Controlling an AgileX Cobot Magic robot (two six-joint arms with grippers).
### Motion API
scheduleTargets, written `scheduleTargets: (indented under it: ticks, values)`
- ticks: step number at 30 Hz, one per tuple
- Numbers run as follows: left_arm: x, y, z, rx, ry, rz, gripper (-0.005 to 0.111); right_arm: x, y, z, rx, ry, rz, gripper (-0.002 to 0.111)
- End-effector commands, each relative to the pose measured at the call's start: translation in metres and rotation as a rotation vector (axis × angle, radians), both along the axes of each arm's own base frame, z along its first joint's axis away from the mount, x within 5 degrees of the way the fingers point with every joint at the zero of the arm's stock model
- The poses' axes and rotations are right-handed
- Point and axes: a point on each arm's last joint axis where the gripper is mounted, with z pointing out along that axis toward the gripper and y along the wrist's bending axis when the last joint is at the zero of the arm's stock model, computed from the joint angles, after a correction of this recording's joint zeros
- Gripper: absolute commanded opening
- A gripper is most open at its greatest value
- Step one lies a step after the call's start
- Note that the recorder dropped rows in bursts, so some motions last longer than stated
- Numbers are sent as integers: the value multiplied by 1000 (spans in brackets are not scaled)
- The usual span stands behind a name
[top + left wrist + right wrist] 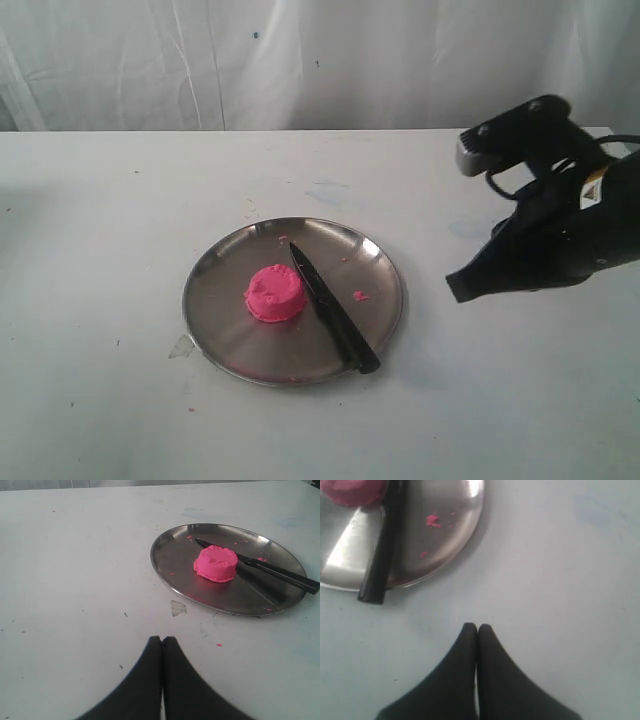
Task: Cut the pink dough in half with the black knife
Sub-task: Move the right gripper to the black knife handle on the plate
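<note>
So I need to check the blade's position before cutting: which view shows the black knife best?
The exterior view: the slim black knife lies whole on the round steel plate, beside the pink dough puck. The left wrist view also shows its length, more obliquely. The right wrist view catches only the handle end.

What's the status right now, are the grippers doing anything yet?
Left gripper shut, empty. Right gripper shut, empty, off the steel plate. Pink dough whole; black knife beside it, untouched. Nothing in the way.

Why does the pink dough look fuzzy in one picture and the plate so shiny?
Right wrist view: the dough sits at the frame's edge, blurred; glare whitens the plate. Left wrist view: dough sharp, knife casting a soft shadow.
</note>
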Motion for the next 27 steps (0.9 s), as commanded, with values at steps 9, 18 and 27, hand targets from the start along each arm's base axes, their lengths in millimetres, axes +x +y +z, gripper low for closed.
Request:
scheduleTargets:
  ticks: [9,18,27]
  values:
    - [0,0,-1,-14,2,3,0,5,22,0,157,58,137,0]
    - [0,0,-1,-14,2,3,0,30,15,-14,465,160,124,0]
    - [0,0,-1,-14,2,3,0,53,15,-65,544,275,237,35]
